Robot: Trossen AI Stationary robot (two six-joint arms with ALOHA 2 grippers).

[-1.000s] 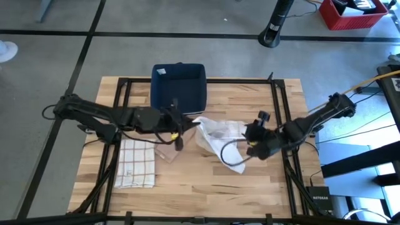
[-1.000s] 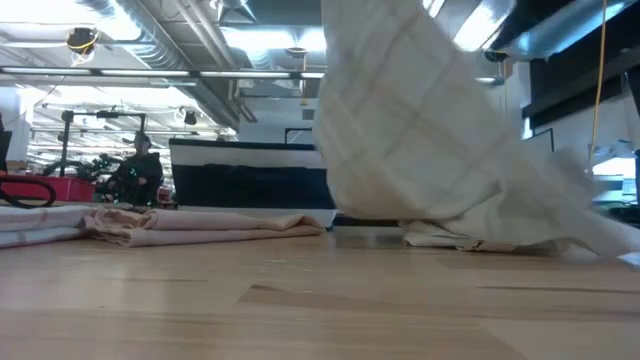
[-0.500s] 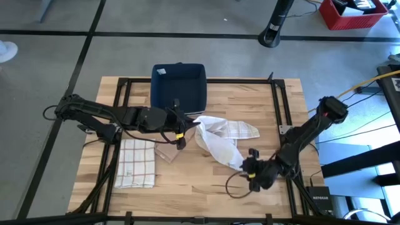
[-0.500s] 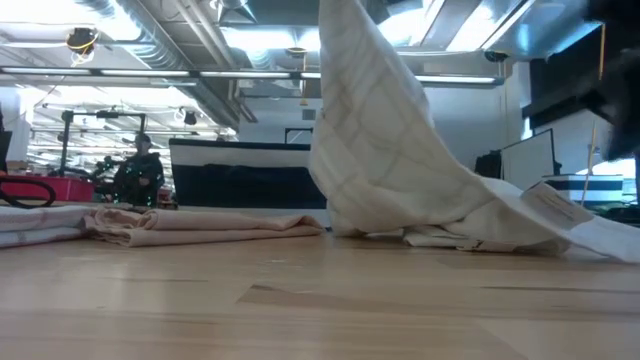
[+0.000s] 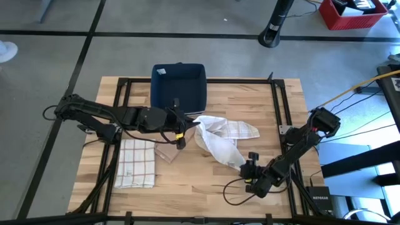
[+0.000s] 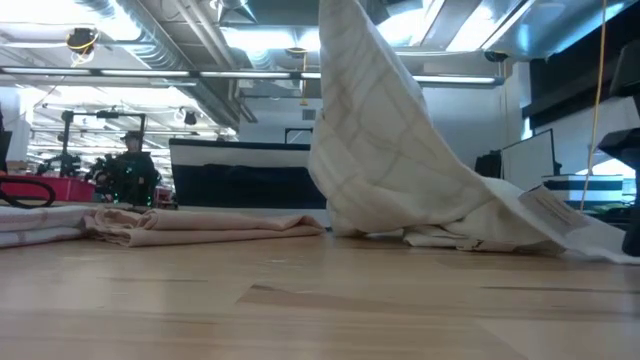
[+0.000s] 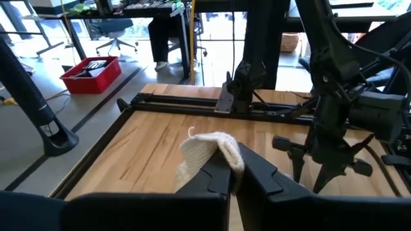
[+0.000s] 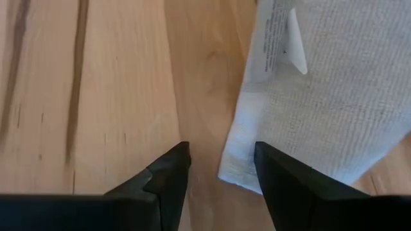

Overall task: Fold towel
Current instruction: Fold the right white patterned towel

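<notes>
The white towel lies crumpled mid-table, no fold yet made: the left gripper pinches one corner up, the right gripper, fingers spread and empty, hovers near the front edge over a loose corner it must still grasp.

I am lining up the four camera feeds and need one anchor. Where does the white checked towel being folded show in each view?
High view: white checked towel at table centre, between both grippers.
Low view: it rises as a tall peak right of centre.
Left wrist view: a bunched end pinched in the left gripper.
Right wrist view: its tagged corner lies flat, beside the open right gripper.
Shared landmark: the wooden table.
</notes>
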